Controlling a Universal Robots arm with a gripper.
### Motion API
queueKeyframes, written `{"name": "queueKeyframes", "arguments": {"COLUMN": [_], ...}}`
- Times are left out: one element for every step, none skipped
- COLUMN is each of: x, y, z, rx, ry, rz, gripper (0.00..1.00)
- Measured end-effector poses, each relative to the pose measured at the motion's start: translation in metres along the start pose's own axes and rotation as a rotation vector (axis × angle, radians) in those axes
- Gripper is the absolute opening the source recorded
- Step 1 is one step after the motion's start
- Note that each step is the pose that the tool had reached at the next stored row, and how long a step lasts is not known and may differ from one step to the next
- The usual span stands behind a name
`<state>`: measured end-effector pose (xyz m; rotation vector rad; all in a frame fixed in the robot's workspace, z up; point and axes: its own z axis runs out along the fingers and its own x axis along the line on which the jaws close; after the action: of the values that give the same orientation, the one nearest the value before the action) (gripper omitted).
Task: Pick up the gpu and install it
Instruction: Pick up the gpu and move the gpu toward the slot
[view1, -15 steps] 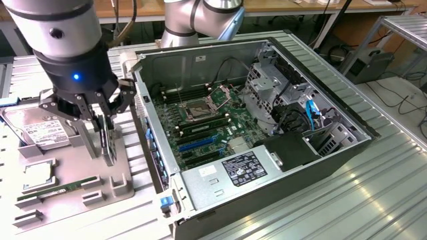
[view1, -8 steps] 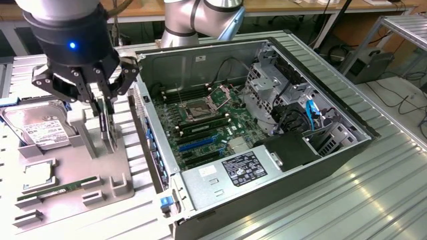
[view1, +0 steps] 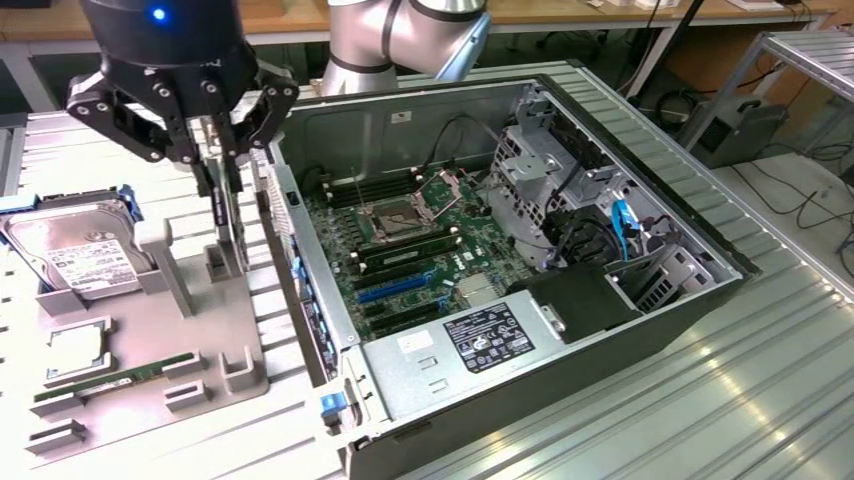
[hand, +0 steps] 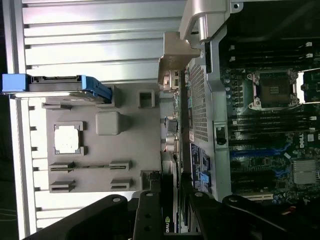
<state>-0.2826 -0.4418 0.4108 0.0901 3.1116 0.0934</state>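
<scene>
The gpu (view1: 230, 225) hangs on edge in my gripper, above the grey fixture tray (view1: 140, 410) and right beside the open computer case (view1: 667, 300). It is a thin black card, seen edge-on in the wrist view as the gpu (hand: 172, 145) with its silvery bracket at the far end. My gripper (view1: 220, 185) reaches down over the card's top edge, with one finger on each face. In the wrist view the gripper (hand: 171, 192) has its black fingers (hand: 150, 205) pressed against the card. The blue expansion slot (view1: 394, 287) on the motherboard lies bare.
On the tray lie a hard drive (view1: 74, 255) in a blue carrier, a processor chip (view1: 78, 350) and a green RAM stick (view1: 114, 380). The case's metal rear wall (view1: 300, 250) rises between the tray and the motherboard (view1: 414, 230). A drive cage (view1: 541, 180) and cables stand inside the case.
</scene>
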Motion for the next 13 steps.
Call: {"name": "queueKeyframes", "arguments": {"x": [-0.004,-0.007,-0.01,-0.015,-0.02,-0.024,-0.028,-0.032,-0.035,-0.039,-0.043,-0.047,-0.05], "y": [0.0001,0.0001,0.0,0.0001,0.0002,0.0004,0.0006,0.0008,0.0009,0.0011,0.0013,0.0015,0.0016], "z": [-0.0021,-0.0032,-0.0043,-0.0062,-0.0078,-0.009,-0.0099,-0.0108,-0.0117,-0.0126,-0.0133,-0.0138,-0.014], "rx": [0.0001,0.0002,0.0003,0.0007,0.0012,0.0017,0.0021,0.0026,0.0032,0.0038,0.0043,0.0049,0.0051], "ry": [-0.0001,0.0002,0.0005,0.0012,0.0017,0.0022,0.0027,0.0032,0.0038,0.0044,0.0051,0.0061,0.007], "rz": [0.0,0.0,0.0,0.0,0.0,0.0,0.0,0.0,0.0,0.0,0.0,0.0,0.0], "gripper": [0.26,0.26,0.26,0.26,0.26,0.26,0.26,0.26,0.26,0.26,0.26,0.26,0.26]}}
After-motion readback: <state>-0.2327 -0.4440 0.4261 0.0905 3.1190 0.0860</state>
